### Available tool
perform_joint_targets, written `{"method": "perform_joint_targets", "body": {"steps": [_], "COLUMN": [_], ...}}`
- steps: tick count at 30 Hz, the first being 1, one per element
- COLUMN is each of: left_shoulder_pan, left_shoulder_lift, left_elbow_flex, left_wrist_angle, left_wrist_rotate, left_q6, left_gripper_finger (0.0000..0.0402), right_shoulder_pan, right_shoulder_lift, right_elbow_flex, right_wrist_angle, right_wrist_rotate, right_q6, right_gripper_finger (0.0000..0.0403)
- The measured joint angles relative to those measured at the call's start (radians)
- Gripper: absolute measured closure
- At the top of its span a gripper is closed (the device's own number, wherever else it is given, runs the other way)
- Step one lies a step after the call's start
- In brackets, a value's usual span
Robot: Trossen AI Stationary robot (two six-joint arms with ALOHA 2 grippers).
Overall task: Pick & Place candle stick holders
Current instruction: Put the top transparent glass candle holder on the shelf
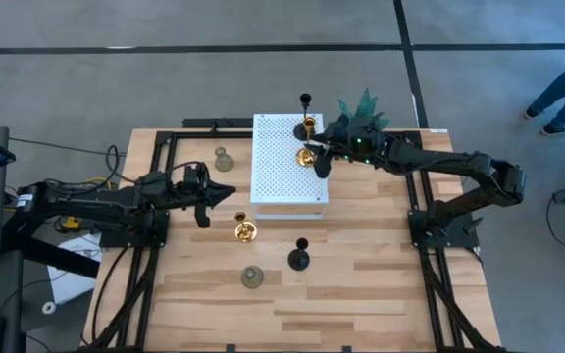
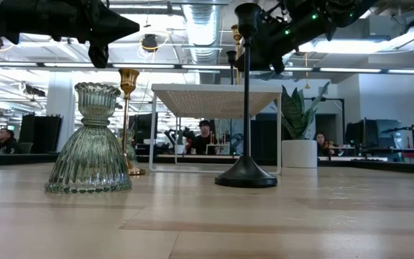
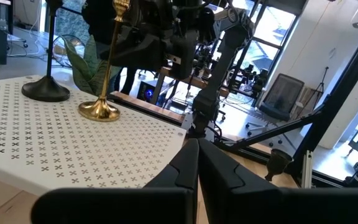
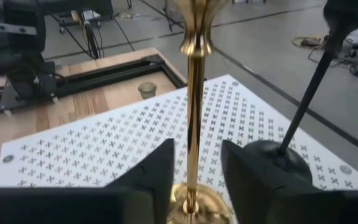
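Nearest the low camera we log 1 squat pale grey-green holder [image 2: 90,140], upright on the wooden table [image 1: 381,284] toward its front edge, with 1 slim black holder [image 2: 246,101] upright just beside it. Further in we count 1 gold holder [image 1: 245,230] upright on the bare wood just in front of the white perforated platform [image 1: 278,162], and a 2nd grey-green holder [image 1: 224,159] on the wood off the platform's left side. On the platform's right-hand part we record 2 items: a 2nd gold holder [image 4: 193,106], upright, base on the white surface, and a 2nd black holder [image 4: 291,140] just beside it nearer the rear edge. The right gripper [image 4: 194,168] is at this gold holder; its fingers [image 4: 151,174] stand either side of the slender stem, parted with a visible gap, not closed on it. The left gripper [image 3: 197,165] hangs above the table just left of the platform's front corner, fingers brought together at the tips and holding nothing. We note a green potted plant [image 1: 364,106] behind the platform's right rear corner. People [image 2: 205,137] show in the room beyond the table.
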Motion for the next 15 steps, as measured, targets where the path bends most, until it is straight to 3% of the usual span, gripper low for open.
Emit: {"method": "perform_joint_targets", "body": {"steps": [8, 15], "left_shoulder_pan": [0.000, 0.000], "left_shoulder_lift": [0.000, 0.000], "left_elbow_flex": [0.000, 0.000], "left_wrist_angle": [0.000, 0.000], "left_wrist_rotate": [0.000, 0.000], "left_q6": [0.000, 0.000], "left_gripper_finger": [0.0392, 0.0392], "right_shoulder_pan": [0.000, 0.001], "right_shoulder_lift": [-0.029, -0.163], "right_elbow_flex": [0.000, 0.000], "right_wrist_angle": [-0.036, -0.222], "right_wrist_rotate": [0.000, 0.000], "right_q6": [0.000, 0.006], "right_gripper_finger": [0.0159, 0.0139]}}
